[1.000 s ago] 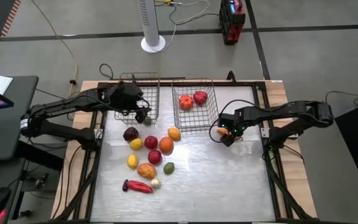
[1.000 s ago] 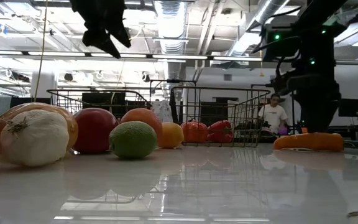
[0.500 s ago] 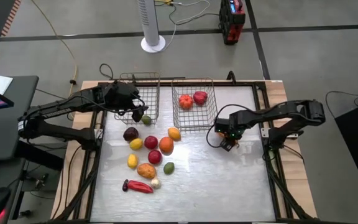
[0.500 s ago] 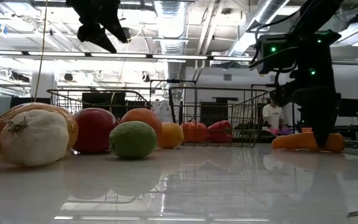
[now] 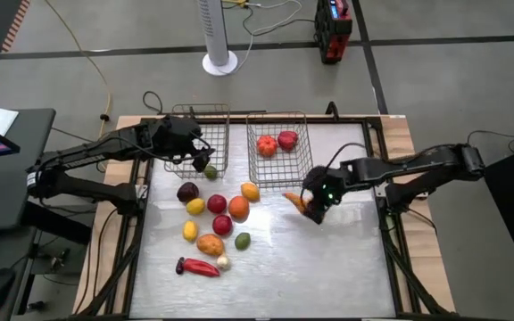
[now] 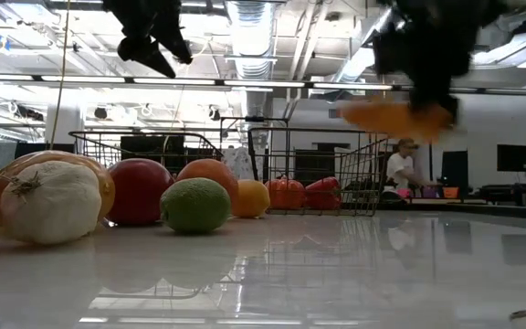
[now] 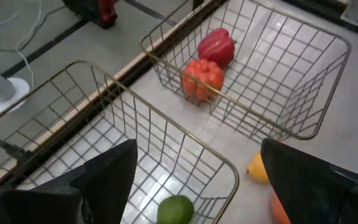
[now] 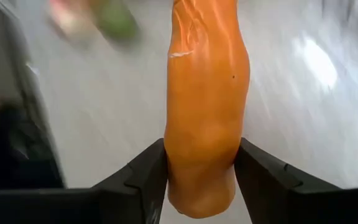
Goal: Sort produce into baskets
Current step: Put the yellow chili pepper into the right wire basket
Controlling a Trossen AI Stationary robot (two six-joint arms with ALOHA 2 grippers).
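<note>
Here, in the high view, the right claw (image 5: pixel 314 203) is just in front of the right basket (image 5: pixel 279 148), near its front right corner, and it is pinching the orange carrot (image 5: pixel 294 200), which sticks out towards the loose produce. This basket holds 2 red pieces, a ribbed one (image 5: pixel 267 145) and a darker one (image 5: pixel 287 139). The left claw (image 5: pixel 190 147) is above the left basket (image 5: pixel 200 138), with a green round fruit (image 5: pixel 209 171) below it at the basket's front edge. The other produce lies on the bench (image 5: pixel 328 259) in front of the left basket: dark purple, yellow, red, orange rounds, a red chili (image 5: pixel 198 267) and a white garlic (image 5: pixel 223 262).

Low view: the carrot (image 6: pixel 394 119) hangs in the air, above the rim of the right basket (image 6: pixel 318 169), w/ the dark right claw over it. The garlic (image 6: pixel 51 202) and a green round piece (image 6: pixel 195 205) stand on the bench closest to the camera. A person (image 6: pixel 400 170) shows far behind the basket.

Left wrist view: the left claw's fingers (image 7: pixel 110 171) are spread wide over the left basket (image 7: pixel 123 130); the green fruit (image 7: pixel 176 210) lies inside it. The 2 red pieces are in the right basket (image 7: pixel 303 118) beyond.

Right wrist view: the 2 dark fingers (image 8: pixel 143 171) press the carrot (image 8: pixel 207 99) from both sides, at its thick end.
</note>
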